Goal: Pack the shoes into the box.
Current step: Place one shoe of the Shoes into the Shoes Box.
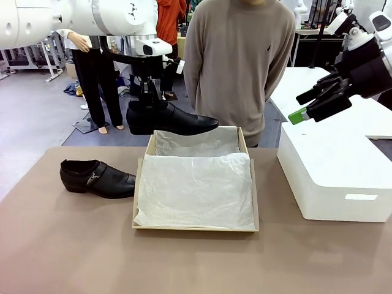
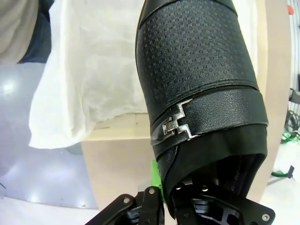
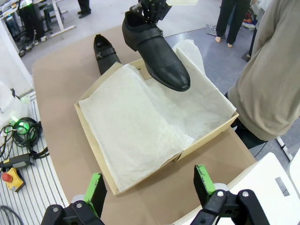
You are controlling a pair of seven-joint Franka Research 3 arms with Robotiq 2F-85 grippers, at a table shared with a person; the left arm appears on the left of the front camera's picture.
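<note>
Two black leather dress shoes, each with a pointed toe, a low heel and a strap with a small silver buckle. One shoe hangs in the air over the far left corner of the box, with its toe pointing to the robot's right above the lining. Up close its upper shows a fine embossed square grain, while the toe cap is smooth and glossy. The left gripper carries it, with the fingers pinched nearly closed on the rim of the opening at the heel end. The second shoe lies on its sole on the brown table, toe right at the box's left wall — whether they touch, I cannot tell.

There is one tan cardboard box, shallow and open-topped, lined with crumpled white tissue paper that laps over the rims. One larger white rounded box stands to its right, with a narrow strip of table between them. The right gripper hovers above that white box with its green-padded fingers spread wide and nothing between them.

A person in a beige sweater stands at the far edge — close behind the tan box. The near side of the table lies bare.
</note>
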